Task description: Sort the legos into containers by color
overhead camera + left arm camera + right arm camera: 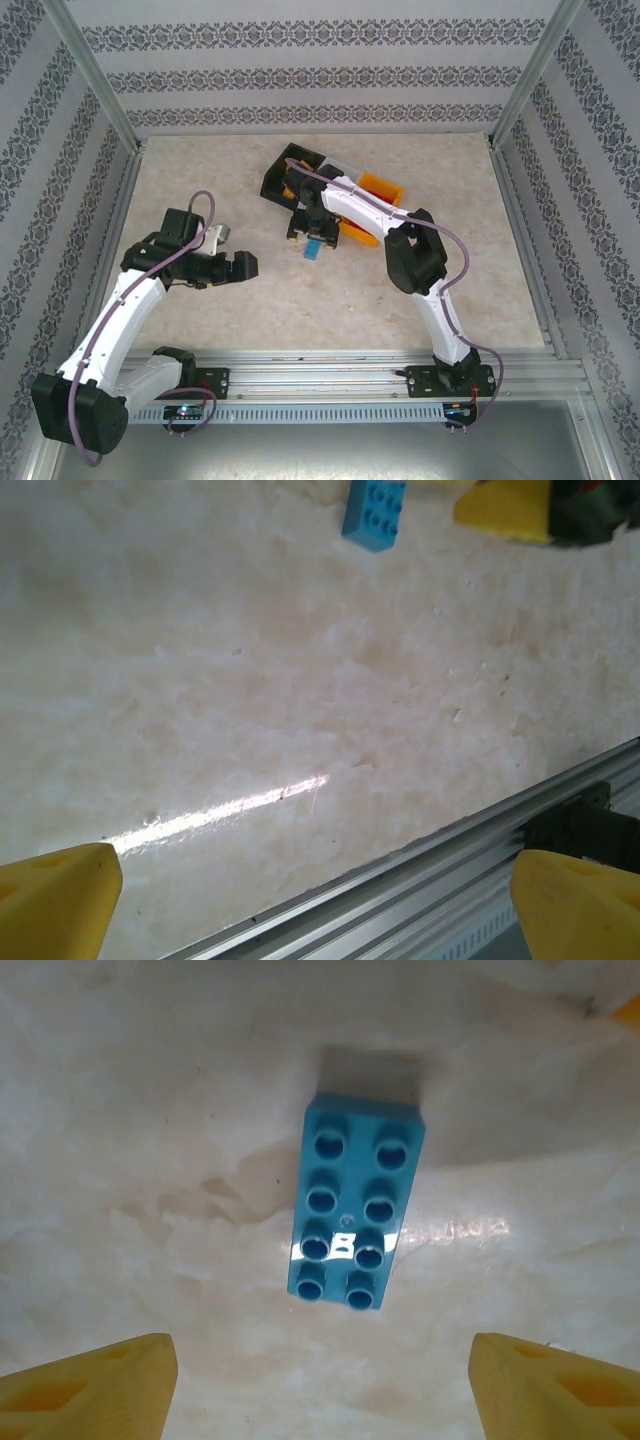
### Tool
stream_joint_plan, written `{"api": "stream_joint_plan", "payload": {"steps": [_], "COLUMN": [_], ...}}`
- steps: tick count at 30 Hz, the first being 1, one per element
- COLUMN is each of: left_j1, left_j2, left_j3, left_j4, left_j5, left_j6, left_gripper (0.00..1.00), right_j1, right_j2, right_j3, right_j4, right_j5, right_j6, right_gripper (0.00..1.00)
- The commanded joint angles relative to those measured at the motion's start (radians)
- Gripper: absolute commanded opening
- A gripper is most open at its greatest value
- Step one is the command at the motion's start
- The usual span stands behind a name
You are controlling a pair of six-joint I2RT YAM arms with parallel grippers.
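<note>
Right wrist view: your right pincer [325,1385] stands wide, with its yellow fingertips [90,1385] apart at the two lower corners and nothing between them. A blue brick [355,1205] lies flat on the desk [120,1140], studs up, in two rows of four. It sits ahead of the fingertips, roughly in line with the gap between them, and touches neither one. Its long side runs nearly along the pincer's line of reach, leaning slightly off it.

Top external view: you see the right pincer hanging just over that brick. A black bin [290,165] stands just beyond the pincer, to its left. An orange bin [382,188] stands beyond it to the right. A white bin [343,168] sits between the two, largely covered by the arm. The orange bin holds red pieces; you cannot tell what the other bins hold.

Your left pincer [243,266] hovers over bare desk, well apart from the brick, which lies off to its right.

Left wrist view: you find the left pincer wide as well, its two yellow tips at the lower corners with only desk between them. The brick lies far ahead of this pincer and a little to its right, just beside one yellow tip of the right pincer. A metal rail [450,870] crosses close under the left pincer's right tip.
</note>
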Motion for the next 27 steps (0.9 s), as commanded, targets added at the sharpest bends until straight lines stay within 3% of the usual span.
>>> {"api": "stream_joint_plan", "payload": {"steps": [1, 27], "left_j1": [0.012, 0.012], "left_j2": [-0.017, -0.009], "left_j3": [-0.016, -0.035], "left_j4": [0.040, 0.063], "left_j5": [0.016, -0.014], "left_j6": [0.024, 0.017], "left_gripper": [1.00, 1.00], "right_j1": [-0.006, -0.023], "right_j2": [0.047, 0.171], "right_j3": [0.064, 0.173], "right_j4": [-0.085, -0.105], "right_j5": [0.048, 0.036], "right_j6": [0.008, 0.015], "right_gripper": [0.76, 0.68]}}
